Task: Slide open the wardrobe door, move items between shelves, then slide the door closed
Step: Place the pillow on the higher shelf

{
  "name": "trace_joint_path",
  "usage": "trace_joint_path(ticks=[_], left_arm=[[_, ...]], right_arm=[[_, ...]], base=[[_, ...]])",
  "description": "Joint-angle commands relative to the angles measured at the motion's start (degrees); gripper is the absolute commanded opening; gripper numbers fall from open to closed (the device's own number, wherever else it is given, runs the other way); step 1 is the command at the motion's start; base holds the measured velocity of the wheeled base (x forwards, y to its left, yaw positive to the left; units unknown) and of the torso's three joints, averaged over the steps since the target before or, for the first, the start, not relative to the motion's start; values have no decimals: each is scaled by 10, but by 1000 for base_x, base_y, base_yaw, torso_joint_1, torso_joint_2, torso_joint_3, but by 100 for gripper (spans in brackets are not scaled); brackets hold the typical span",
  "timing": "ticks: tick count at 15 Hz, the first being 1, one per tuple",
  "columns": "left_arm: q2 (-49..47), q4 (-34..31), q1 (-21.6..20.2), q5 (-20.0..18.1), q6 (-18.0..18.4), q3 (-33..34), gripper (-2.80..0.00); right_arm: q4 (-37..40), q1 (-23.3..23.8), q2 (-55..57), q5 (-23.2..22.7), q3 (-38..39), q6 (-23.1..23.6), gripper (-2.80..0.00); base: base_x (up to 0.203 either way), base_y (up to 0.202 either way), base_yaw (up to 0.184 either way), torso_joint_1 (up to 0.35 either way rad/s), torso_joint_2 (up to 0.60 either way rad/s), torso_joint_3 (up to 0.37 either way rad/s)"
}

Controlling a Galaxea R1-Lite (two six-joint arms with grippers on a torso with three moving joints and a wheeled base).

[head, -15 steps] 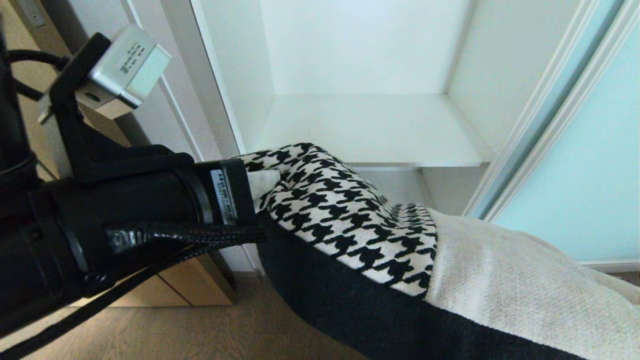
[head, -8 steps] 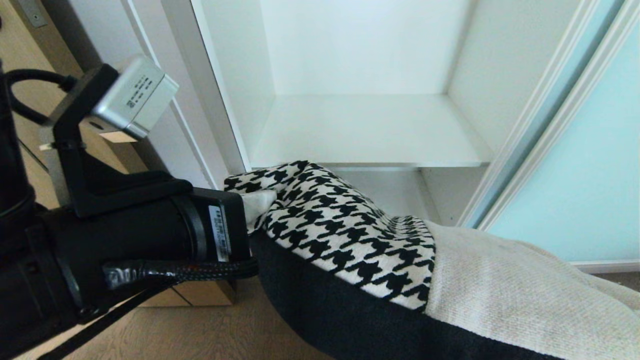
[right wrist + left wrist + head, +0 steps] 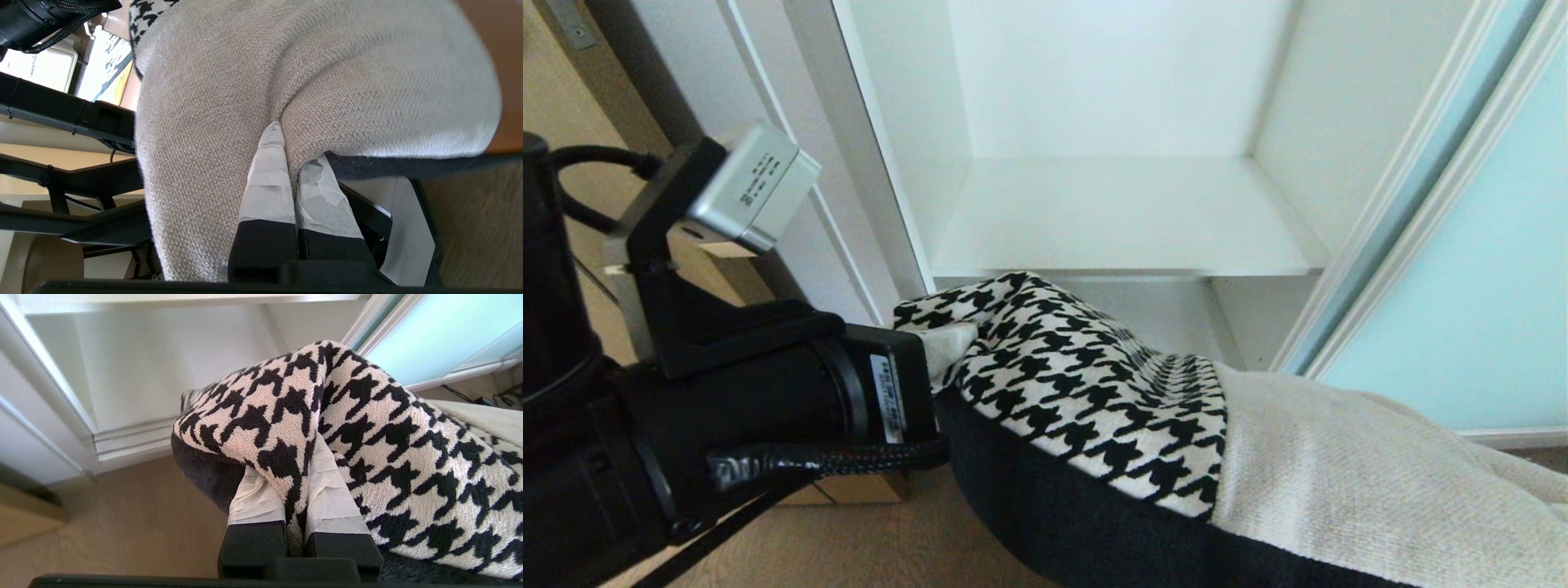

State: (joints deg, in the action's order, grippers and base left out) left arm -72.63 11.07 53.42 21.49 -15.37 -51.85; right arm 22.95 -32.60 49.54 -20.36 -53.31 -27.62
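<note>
Cushion point(image 3: 1143, 425): you see it held in the air in front of the open wardrobe, carried between both grippers. Its houndstooth patch lies on the left, its cream-beige patch on the right, and the dark grey back faces near and down.
Left gripper point(image 3: 296, 486): you find it at the cushion's left corner, its taped fingers point(image 3: 257, 494) pressed together on a fold of houndstooth fabric. In the head view the arm enters from the near left.
Right gripper point(image 3: 292, 163): you find it at the cushion's right side, its taped fingers point(image 3: 269, 179) pinching a fold of the cream-beige fabric. This gripper itself is outside the head view.
Upper shelf point(image 3: 1127, 220): you see a white board with white side walls, far of the cushion. The cushion's top left corner sits just below and near of its front edge.
Lower compartment point(image 3: 163, 367): you see the white space under that shelf, directly beyond the cushion.
Sliding wardrobe door point(image 3: 1478, 269): you see the frosted aqua panel slid to the right, leaving the shelves exposed.
Floor point(image 3: 122, 522): wood planks lie beneath the cushion.
</note>
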Motion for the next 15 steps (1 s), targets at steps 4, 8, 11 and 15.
trace_joint_path(ticks=[4,8,11,15], left_arm=[[-1,1,-1,1,-1,1,-280],[-1,2,0,0,-1,3,-280],[-7,2,0,3,-1,-8,-280],[-33,2,-4,11,-4,-52,-280]], right_arm=[[0,0,6,-1,-3,-2,-280],[-4,-1,6,-1,-4,-2,-280],[-8,-1,6,-1,-8,-2,-280],[-14,0,30,2,-43,-1,-280]], base=[[186,0,-1,7,1,2],[191,0,0,4,4,2],[41,0,1,2,1,0],[0,0,0,0,0,0]])
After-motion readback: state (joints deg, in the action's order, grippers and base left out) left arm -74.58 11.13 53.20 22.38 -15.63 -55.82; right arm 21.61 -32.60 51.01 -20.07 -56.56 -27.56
